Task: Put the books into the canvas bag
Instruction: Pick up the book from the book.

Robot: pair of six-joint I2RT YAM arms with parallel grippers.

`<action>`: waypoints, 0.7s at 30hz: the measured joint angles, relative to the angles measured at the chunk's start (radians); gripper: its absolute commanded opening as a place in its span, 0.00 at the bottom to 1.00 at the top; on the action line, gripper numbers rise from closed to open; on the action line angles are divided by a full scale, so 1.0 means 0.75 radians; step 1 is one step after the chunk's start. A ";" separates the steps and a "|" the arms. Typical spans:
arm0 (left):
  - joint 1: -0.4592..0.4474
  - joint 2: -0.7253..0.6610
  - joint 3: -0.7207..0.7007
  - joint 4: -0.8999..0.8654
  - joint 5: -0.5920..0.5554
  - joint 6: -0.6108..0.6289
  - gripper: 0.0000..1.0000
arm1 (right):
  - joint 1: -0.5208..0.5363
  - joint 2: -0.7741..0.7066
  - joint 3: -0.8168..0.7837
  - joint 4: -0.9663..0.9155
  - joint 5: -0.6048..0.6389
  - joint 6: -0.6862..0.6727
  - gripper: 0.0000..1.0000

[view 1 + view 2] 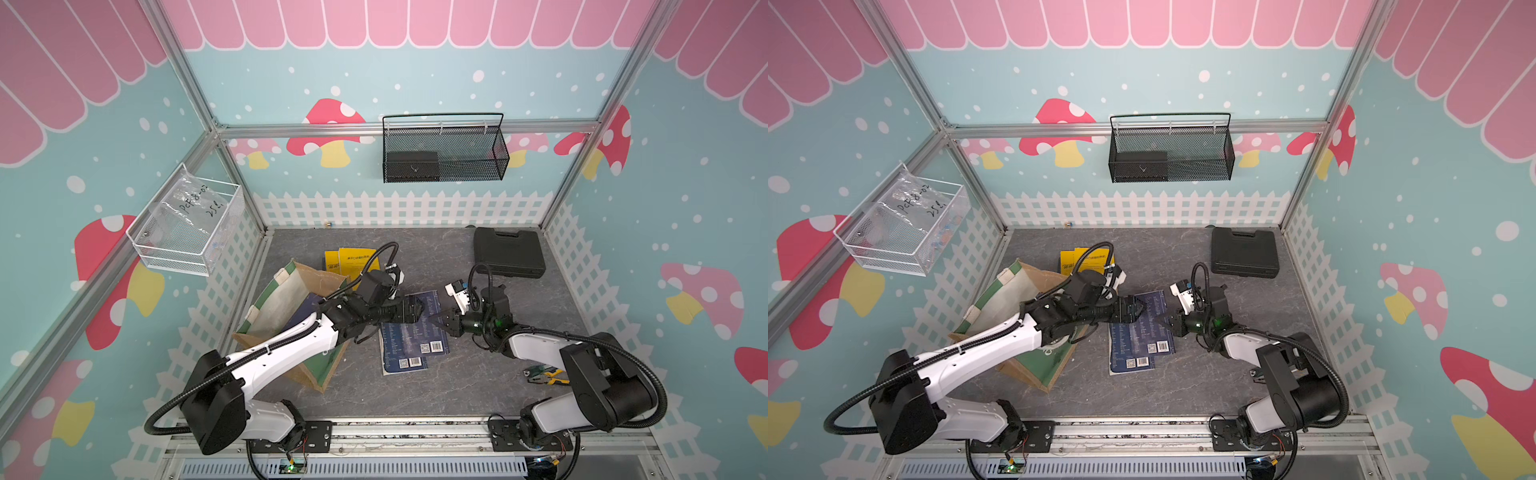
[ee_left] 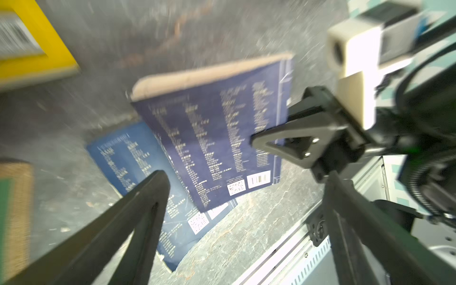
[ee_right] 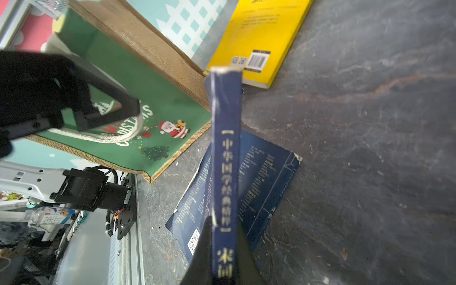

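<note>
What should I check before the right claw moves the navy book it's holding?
1. Right claw grip on held navy book: ok, shut on its spine edge, book lifted off the table.
2. Left claw free: ok, jaws wide open, holding nothing.
3. Canvas bag mouth open: ok, it gapes in both top views.
4. Route into the bag: not ok, left arm lies across the mouth.
5. Second navy book: ok, flat on the table below, not gripped.
6. Gap between held navy book and Left claw: cannot tell.
</note>
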 measured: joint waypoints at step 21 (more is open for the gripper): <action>0.200 0.158 0.458 -0.431 0.462 -0.063 0.95 | 0.019 -0.307 0.034 -0.205 0.203 -0.382 0.00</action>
